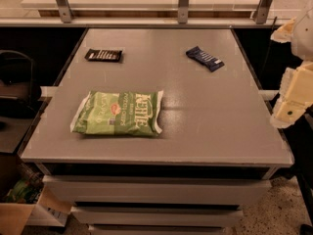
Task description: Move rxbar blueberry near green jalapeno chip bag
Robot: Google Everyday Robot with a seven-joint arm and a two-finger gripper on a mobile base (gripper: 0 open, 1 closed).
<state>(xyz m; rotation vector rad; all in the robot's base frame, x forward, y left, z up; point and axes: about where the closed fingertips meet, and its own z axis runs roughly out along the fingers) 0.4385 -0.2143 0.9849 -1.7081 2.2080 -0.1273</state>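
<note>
Chip bag (pixel 117 114) sits closest to us, flat on the near left of the worktop (pixel 210 126). Our rxbar (pixel 205 58) lies angled at the far right, well apart from it, and a black bar (pixel 103 55) lies far left. Our arm (pixel 304 33) hangs off the right edge, with the pincer (pixel 292 98) beside the worktop. It's released.

Matt table (pixel 205 116), glossy chip bag (pixel 117 113) (film), plastic end effector (pixel 292 99) at right
</note>
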